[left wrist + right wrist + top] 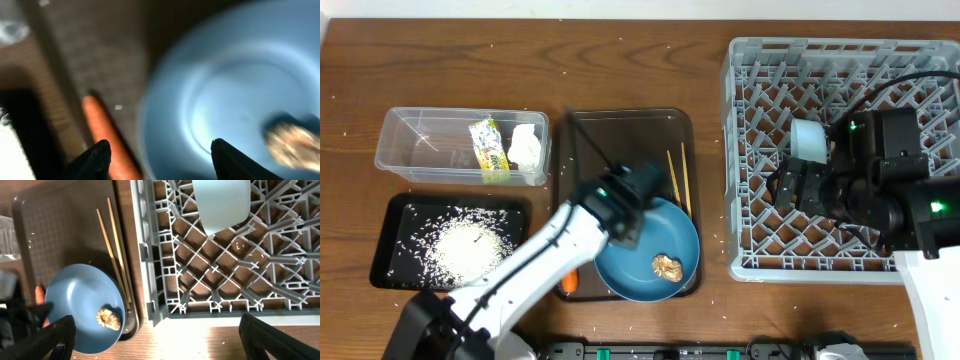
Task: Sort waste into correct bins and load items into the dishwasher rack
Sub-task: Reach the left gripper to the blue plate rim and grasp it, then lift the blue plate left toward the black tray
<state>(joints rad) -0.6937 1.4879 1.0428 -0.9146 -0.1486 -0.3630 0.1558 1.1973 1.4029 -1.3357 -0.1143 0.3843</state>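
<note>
The blue plate (685,235) sits on the brown serving tray (620,135) with the tan food scrap (667,267) on it. My left gripper (625,222) is open over the plate's left rim. In the left wrist view its fingers (160,160) straddle the plate's rim (235,90) and the orange carrot (102,125). The carrot (568,283) lies at the tray's front left. Two chopsticks (680,180) lie beside the plate. My right gripper (792,190) is open and empty over the grey rack (760,90), near the light-blue cup (810,140). The white bowl and pink cup are out of view.
The clear tub (420,135) holds the yellow-green wrapper (490,150) and white tissue (527,145). The black tray (390,215) holds white rice (470,245). Rice grains are scattered on the wooden table. The right wrist view shows the rack's front edge (150,280), plate (80,295) and chopsticks (112,255).
</note>
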